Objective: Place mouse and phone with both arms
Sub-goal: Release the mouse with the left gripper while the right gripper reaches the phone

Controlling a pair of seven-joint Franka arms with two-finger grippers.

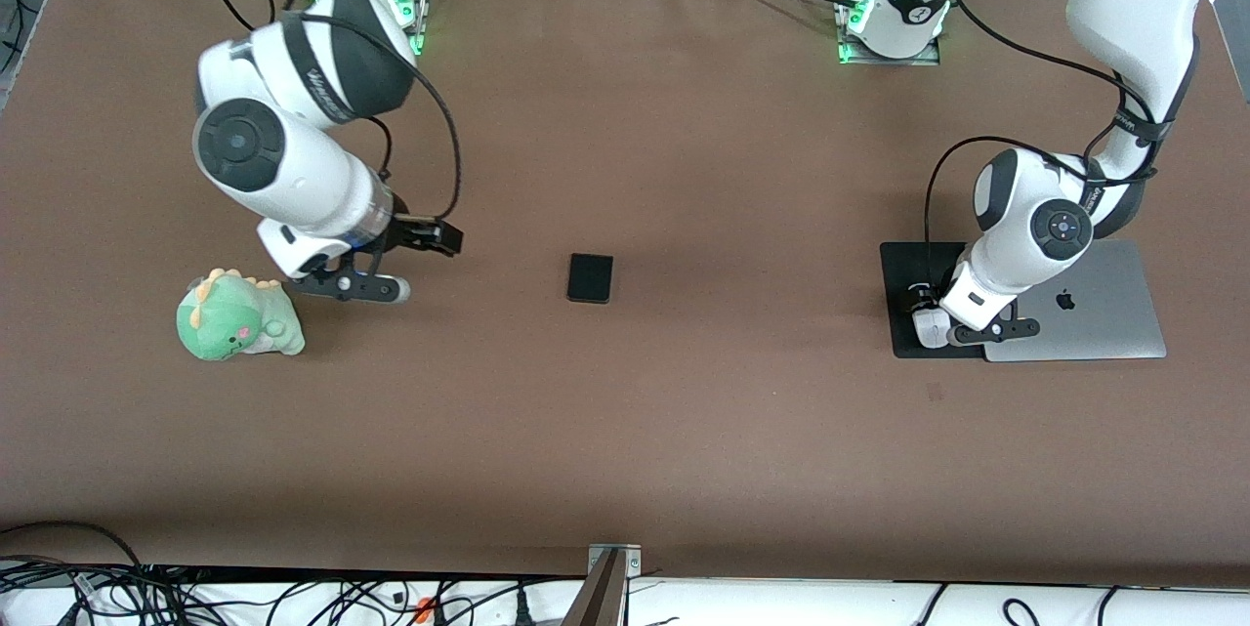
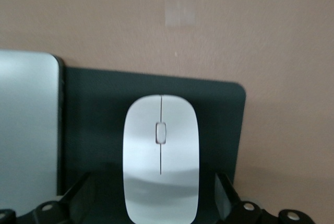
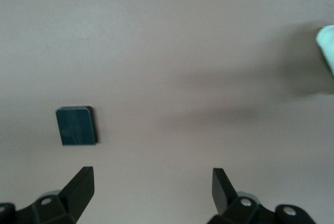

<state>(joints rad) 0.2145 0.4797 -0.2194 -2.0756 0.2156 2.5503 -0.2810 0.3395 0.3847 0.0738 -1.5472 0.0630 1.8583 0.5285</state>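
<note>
While half-hidden, mouse [image 2: 160,156] on mat [image 2: 99,114]

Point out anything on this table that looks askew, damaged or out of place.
Nothing stands out. The glossy white oval mouse lies flat on the black mat beside the closed silver laptop, the left gripper open around it. The small black phone lies flat mid-table; the right gripper hangs open.

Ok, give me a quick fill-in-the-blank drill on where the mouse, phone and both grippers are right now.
1. The mouse lies on the black ____, between the open fingers of the left gripper.
2. Beside the mat lies a closed silver ____.
3. The right gripper is open over bare table, near the green ____ toy.
4. The phone lies flat near the table's ____.

Missing words: mat; laptop; dinosaur; middle
</note>
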